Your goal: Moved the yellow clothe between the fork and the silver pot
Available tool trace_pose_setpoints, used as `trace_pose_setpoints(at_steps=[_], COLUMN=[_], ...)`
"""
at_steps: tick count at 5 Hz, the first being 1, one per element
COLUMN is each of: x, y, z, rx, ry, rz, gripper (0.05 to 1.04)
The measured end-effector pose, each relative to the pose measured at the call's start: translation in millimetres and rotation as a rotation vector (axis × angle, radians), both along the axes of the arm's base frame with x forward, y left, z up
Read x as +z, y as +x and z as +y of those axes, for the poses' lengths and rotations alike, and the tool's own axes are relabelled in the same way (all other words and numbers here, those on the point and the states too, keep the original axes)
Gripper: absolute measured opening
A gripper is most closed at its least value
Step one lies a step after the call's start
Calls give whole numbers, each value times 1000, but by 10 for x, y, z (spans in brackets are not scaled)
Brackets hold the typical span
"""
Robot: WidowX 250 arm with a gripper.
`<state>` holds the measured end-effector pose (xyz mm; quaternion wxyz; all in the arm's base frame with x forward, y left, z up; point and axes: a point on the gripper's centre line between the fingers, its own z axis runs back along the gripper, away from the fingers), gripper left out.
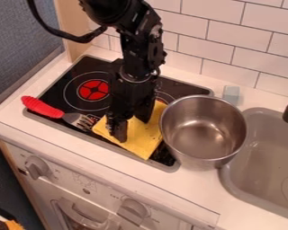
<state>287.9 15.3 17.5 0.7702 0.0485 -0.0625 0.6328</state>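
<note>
Yellow cloth (147, 143) on black stovetop (97, 66), seemingly touching pincer (132, 126), white tiled wall (222, 37)

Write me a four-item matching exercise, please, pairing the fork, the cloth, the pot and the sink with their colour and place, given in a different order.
Column 1
1. Fork
2. Cloth
3. Pot
4. Sink

Column 2
A. Silver, between the cloth and the sink
B. Red-handled, at the lower left of the stove
C. Grey, at the right of the view
D. Yellow, lying between the fork and the pot

Right pairs: 1-B, 2-D, 3-A, 4-C
</note>
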Motion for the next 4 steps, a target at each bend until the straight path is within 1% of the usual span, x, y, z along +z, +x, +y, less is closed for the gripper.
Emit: trace_pose_setpoints(at_steps=[1, 2, 3, 4], x=[98, 200, 455, 688], y=[14, 26, 45, 57], z=[12, 44, 50, 60], rx=[10, 20, 20, 9], ry=[3, 21, 20, -23], rz=[-31, -57, -124, -200], gripper=[1001, 1001, 1000, 1001])
